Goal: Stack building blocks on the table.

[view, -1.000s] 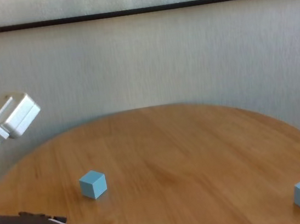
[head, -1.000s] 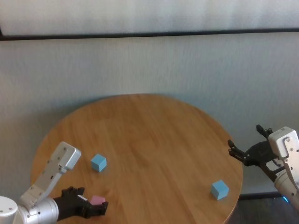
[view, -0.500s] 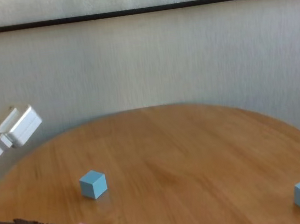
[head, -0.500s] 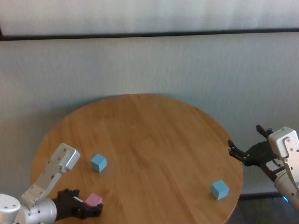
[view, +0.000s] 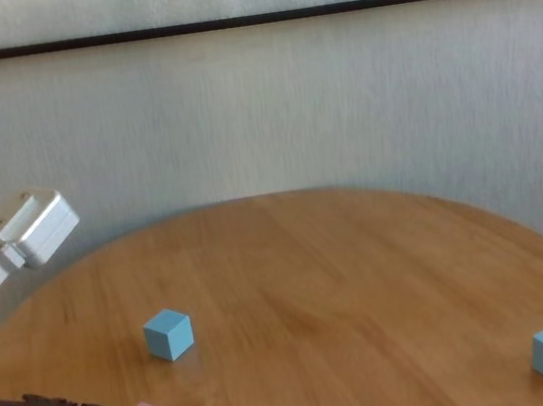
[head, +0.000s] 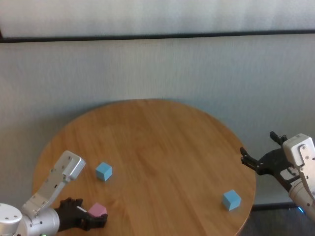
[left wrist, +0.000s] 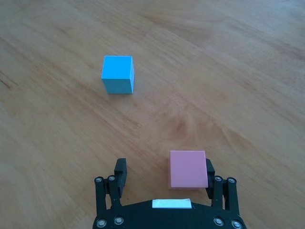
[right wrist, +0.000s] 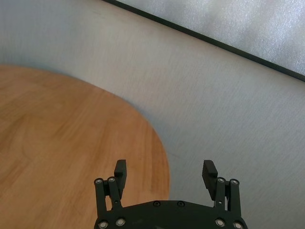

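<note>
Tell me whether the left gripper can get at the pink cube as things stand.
Probably yes: the left gripper is open, the pink cube sits between its fingers close against one, on the table, with nothing in the way.

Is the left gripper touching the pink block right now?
Cannot tell. In the left wrist view the pink block sits between the open jaws of the left gripper, hard against one finger, with no clear gap or contact visible; the other finger is clearly apart.

A pale grey textured wall fills the background, crossed near its top by a thin dark horizontal strip. Above the strip runs a lighter, whitish band of wall, also visible in the chest view.
</note>
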You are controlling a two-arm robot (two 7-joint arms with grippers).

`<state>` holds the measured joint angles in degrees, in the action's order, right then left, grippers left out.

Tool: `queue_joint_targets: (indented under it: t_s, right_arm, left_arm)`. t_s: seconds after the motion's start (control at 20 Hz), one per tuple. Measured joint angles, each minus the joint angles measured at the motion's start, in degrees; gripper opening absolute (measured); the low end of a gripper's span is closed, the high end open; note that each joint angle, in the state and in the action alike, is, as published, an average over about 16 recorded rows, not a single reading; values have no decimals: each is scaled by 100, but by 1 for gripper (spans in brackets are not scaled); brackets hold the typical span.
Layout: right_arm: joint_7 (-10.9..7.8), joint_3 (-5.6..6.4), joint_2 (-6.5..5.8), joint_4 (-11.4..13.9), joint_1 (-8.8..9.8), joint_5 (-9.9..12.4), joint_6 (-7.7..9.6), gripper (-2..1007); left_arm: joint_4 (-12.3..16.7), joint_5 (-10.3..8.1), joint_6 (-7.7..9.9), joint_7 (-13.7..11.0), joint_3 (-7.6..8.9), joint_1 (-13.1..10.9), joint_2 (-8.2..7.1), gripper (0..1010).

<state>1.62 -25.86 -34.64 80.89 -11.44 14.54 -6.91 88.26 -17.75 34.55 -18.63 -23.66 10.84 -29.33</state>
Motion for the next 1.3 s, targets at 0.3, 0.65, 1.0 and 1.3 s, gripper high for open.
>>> queue_joint_targets:
  t_s: [0.3,0.65,1.0,1.3]
  right_arm:
    - [0,0,0,0,0,0,0,1001]
    - [0,0,0,0,0,0,0,1001]
    - [0,0,0,0,0,0,0,1001]
    - [0,0,0,0,0,0,0,1001]
  left_arm:
    - [6,-19,6,12,7,-9,2,954]
    - [15,-41,19,22,17,-19,6,818]
    - [19,-50,23,18,21,-24,8,603]
    - [75,-13,-65,-81,-17,-47,-18,463]
